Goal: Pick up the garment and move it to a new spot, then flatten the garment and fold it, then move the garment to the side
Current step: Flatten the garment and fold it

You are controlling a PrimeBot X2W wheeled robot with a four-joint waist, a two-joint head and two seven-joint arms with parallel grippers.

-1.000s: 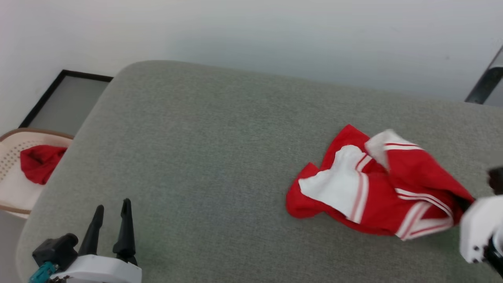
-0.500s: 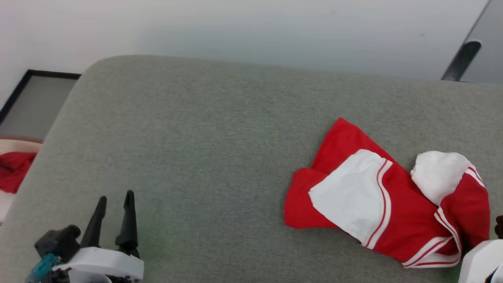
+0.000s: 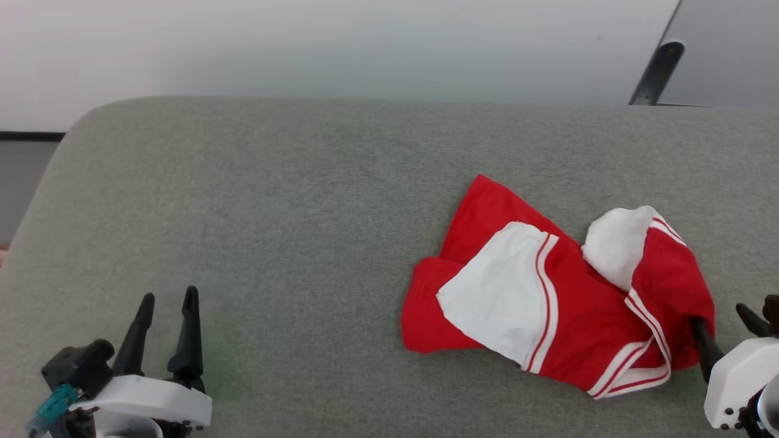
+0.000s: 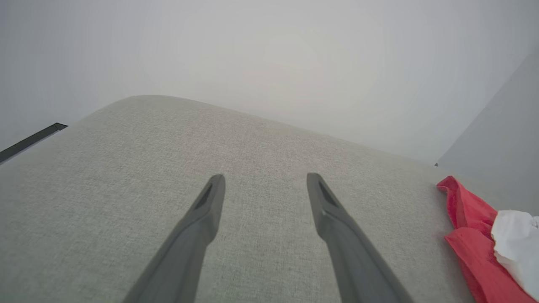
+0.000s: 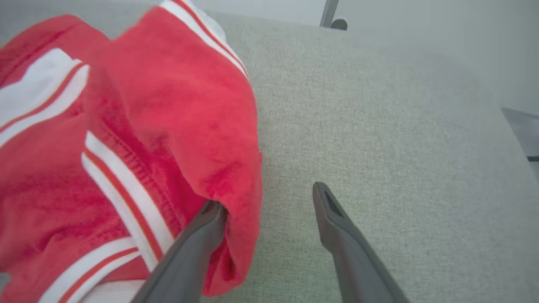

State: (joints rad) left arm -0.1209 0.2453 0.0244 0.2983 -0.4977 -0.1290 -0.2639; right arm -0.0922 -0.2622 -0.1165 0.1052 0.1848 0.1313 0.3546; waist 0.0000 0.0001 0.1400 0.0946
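The garment [image 3: 578, 304], a red jersey with white sleeves and striped trim, lies crumpled on the right half of the grey padded surface [image 3: 274, 231]. My right gripper [image 3: 718, 316] stands open at its right edge. In the right wrist view the garment [image 5: 168, 105] drapes over the tip of one finger, while the other finger lies apart on bare padding, the right gripper [image 5: 267, 198] gaping between them. My left gripper [image 3: 169, 295] rests open at the lower left with nothing in it. The left wrist view has the left gripper [image 4: 265, 179] over bare surface, with the garment [image 4: 463, 206] far right.
The padded surface has a rounded corner at the far left [image 3: 91, 121] and a pale wall behind it. A dark slanted post [image 3: 657, 70] stands beyond the back right edge. A dark-framed panel [image 3: 24, 137] sits on the floor at the left.
My right gripper has gone from shut on the garment's edge to open, and the cloth has settled onto the surface. The head camera has turned right, so the basket has slid out of the picture.
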